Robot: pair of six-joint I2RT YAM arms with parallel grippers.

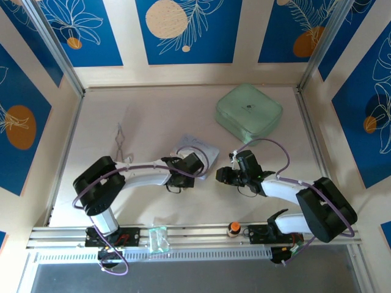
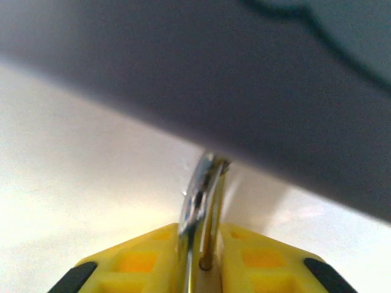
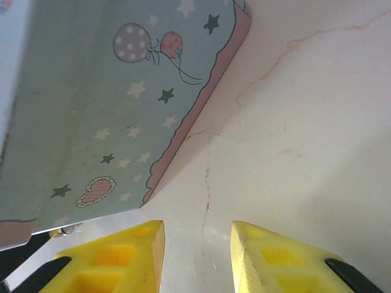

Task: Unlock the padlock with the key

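In the left wrist view my left gripper (image 2: 199, 227) has its yellow fingers shut on the padlock (image 2: 204, 183). It is a small metal piece seen edge-on, with a silver shackle and a brass-gold part rising between the pads. Its top meets a dark blurred surface. From above, the left gripper (image 1: 181, 178) sits at the near edge of the blue tin (image 1: 201, 148). My right gripper (image 1: 222, 176) is just right of it. Its fingers (image 3: 143, 247) stand open over bare table, with nothing between them. The key is hidden.
The tin's star-and-balloon side (image 3: 122, 104) is close to the left of the right fingers. A pale green case (image 1: 248, 114) lies at the back right. Silver forceps (image 1: 121, 143) lie at the left. Walls enclose the table (image 1: 153, 116) on three sides.
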